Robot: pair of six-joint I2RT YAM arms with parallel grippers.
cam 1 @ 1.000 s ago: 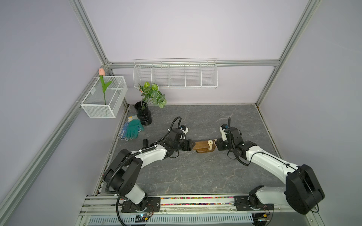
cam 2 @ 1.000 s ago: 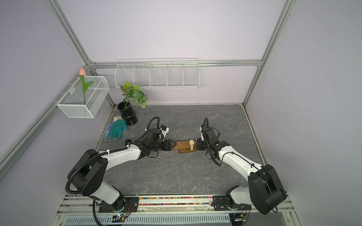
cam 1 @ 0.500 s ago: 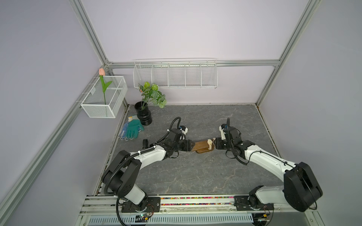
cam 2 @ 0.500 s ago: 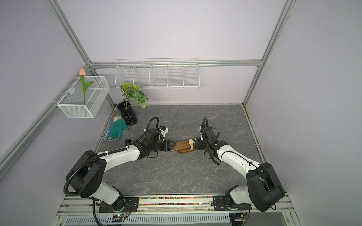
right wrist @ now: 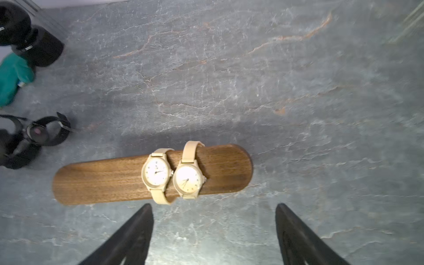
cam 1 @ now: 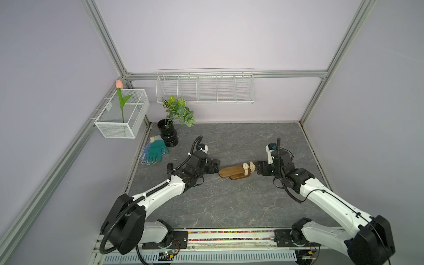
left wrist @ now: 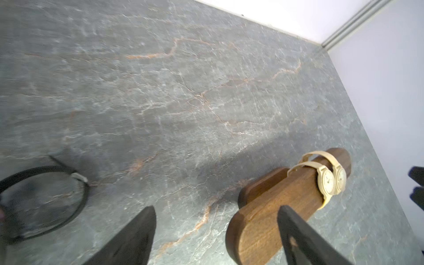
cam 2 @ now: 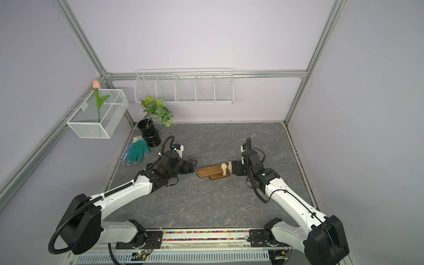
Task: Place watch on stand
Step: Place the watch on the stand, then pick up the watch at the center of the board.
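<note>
Watches point(right wrist: 156, 173) ring the stand point(right wrist: 103, 181); left end effector point(left wrist: 215, 208), right end effector point(right wrist: 213, 205) both released.

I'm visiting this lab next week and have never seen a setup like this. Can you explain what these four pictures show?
Two white robot arms are mounted at the near edge of a grey table. Each ends in a black two-fingered gripper. Two of the pictures look down from overhead and are nearly alike. The other two come from a small camera on each arm's wrist, looking out past the fingers.

In the middle sits a wooden stand with two beige watches strapped around it side by side. The left gripper and right gripper are at opposite ends of the stand, both open and holding nothing. A black watch lies on the table near the left gripper. Off to the side are a green glove and a black vase with a plant.
</note>
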